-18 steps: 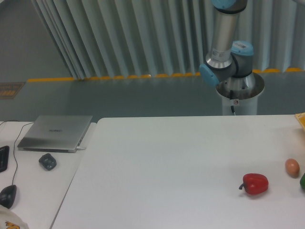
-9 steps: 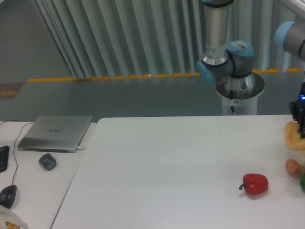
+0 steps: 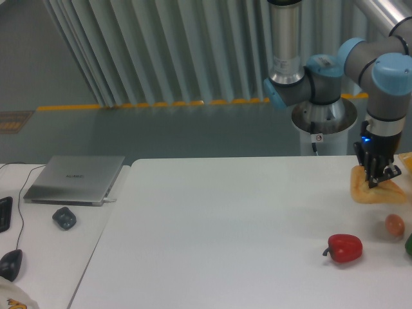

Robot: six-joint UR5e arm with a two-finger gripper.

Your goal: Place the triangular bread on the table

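Note:
The triangular bread (image 3: 364, 191) is a golden-tan flat wedge, held at the right side of the white table (image 3: 225, 232). My gripper (image 3: 378, 177) points down and is shut on the bread's top middle part, carrying it well above the tabletop. The bread hangs tilted under the fingers, and its top middle is partly hidden by them. The arm's blue and grey joints rise behind it and out of the frame at the top right.
A red pepper (image 3: 344, 248) lies in front of the bread. A small tan egg-like ball (image 3: 394, 225) and a green thing (image 3: 409, 244) sit at the right edge. A closed laptop (image 3: 76, 178) and two mice (image 3: 64, 217) lie on the adjoining desk at left.
The arm has swung in from the right. The gripper and the bread moved leftwards over the table, from the right edge to just inside the frame.

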